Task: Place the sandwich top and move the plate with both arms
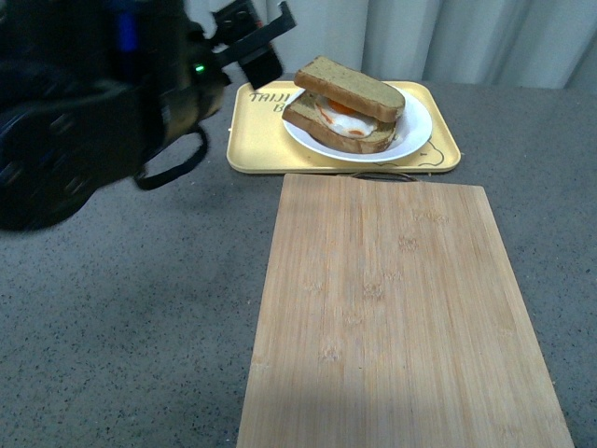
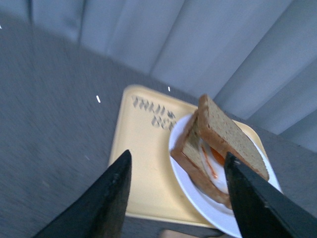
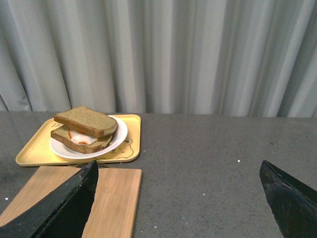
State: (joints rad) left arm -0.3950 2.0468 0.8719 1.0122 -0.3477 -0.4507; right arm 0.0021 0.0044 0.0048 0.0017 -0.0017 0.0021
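The sandwich top [image 1: 350, 86] lies tilted on the fried egg [image 1: 347, 119] and the lower slice, all on the white plate [image 1: 413, 140]. My left gripper [image 1: 270, 45] is open and empty, raised just left of the plate. In the left wrist view the left gripper [image 2: 178, 157] frames the sandwich top [image 2: 230, 139] and the plate [image 2: 208, 210], apart from both. My right gripper [image 3: 178, 166] is open and empty, well back from the sandwich top [image 3: 86, 120] and the plate [image 3: 118, 138]. It is out of the front view.
The plate stands on a yellow tray [image 1: 252, 140] at the back of the grey table. A bamboo cutting board [image 1: 401, 317] lies in front of the tray and also shows in the right wrist view [image 3: 114, 198]. Grey curtains hang behind.
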